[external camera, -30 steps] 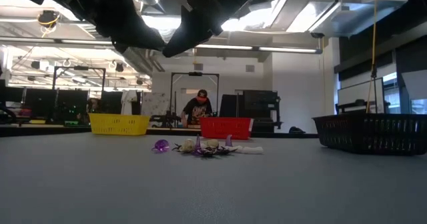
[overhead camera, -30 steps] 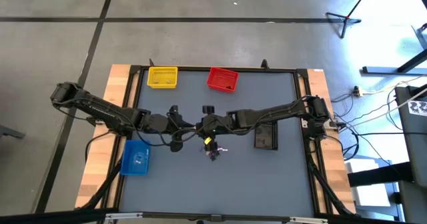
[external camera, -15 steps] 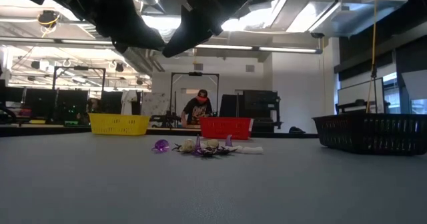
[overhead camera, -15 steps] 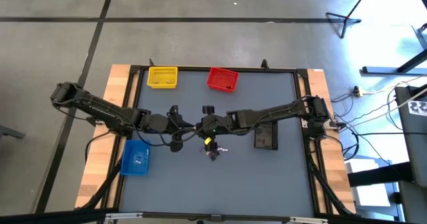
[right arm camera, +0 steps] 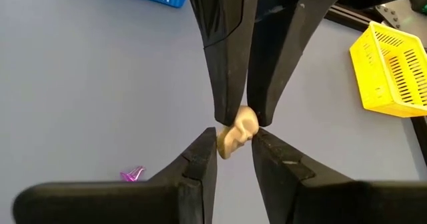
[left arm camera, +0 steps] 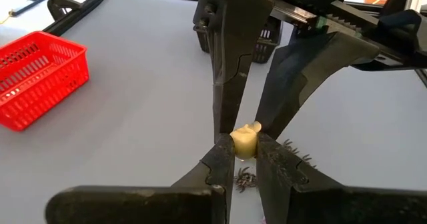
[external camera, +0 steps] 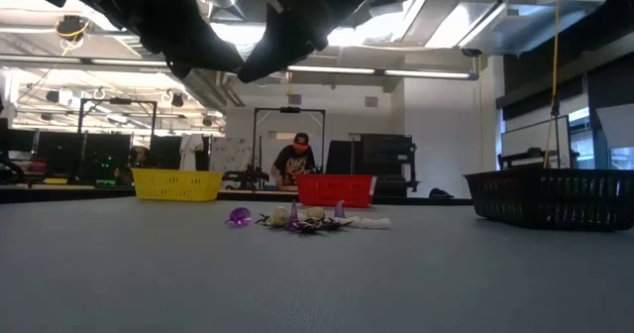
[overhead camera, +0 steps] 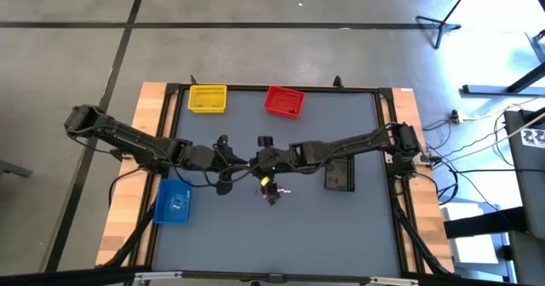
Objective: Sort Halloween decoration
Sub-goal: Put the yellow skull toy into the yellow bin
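A pale tan trinket (left arm camera: 245, 141) of the Halloween decoration hangs in the air above the middle of the table. My left gripper (left arm camera: 245, 159) and my right gripper (right arm camera: 233, 151) meet there tip to tip, each shut on it from its own side. The remaining trinkets, white, purple and dark, lie in a small heap (overhead camera: 272, 194) on the grey tabletop just below and toward the near edge; the low view shows this heap (external camera: 307, 218) resting flat on the table. My left gripper pinches the tan trinket's one end (right arm camera: 241, 117) between its two fingertips, coming slanting down from the table's left. The trinket is clear of the table. My right gripper pinches the trinket's other end (right arm camera: 228, 143) between its fingertips, slanting down from the table's right, opposite the left fingers.
A yellow bin (overhead camera: 208, 99) and a red bin (overhead camera: 283, 101) stand at the far edge. A blue bin (overhead camera: 174, 201) is at the left, under my left arm, and a black bin (overhead camera: 339, 174) at the right beside my right arm. A person (external camera: 294, 160) shows in the room behind.
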Robot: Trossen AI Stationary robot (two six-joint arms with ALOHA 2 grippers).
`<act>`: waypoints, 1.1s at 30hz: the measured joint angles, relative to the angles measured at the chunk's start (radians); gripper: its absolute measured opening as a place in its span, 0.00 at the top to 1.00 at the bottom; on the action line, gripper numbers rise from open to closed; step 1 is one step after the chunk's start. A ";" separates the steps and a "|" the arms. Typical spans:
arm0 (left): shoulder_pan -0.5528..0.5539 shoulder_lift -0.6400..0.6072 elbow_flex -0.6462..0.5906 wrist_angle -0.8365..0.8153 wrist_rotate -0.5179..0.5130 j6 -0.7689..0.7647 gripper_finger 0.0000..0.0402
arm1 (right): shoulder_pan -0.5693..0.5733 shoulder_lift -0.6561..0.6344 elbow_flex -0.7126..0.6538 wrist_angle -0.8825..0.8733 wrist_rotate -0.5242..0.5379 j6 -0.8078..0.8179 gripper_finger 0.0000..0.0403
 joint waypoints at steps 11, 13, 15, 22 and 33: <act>0.000 0.000 0.000 0.002 0.002 0.000 0.90 | 0.000 0.000 0.000 0.000 0.001 0.000 0.77; 0.000 0.000 0.000 0.002 0.002 0.000 0.90 | 0.000 0.000 0.000 0.001 0.001 0.000 0.77; 0.000 0.000 0.000 0.002 0.003 0.000 0.90 | 0.000 0.000 0.000 0.001 0.001 0.000 0.77; 0.000 0.000 0.000 0.002 0.003 0.000 0.90 | 0.000 0.000 0.000 0.003 0.001 0.000 0.77; 0.000 0.001 0.000 0.005 0.003 0.000 0.90 | 0.000 0.000 0.000 0.005 0.001 -0.001 0.73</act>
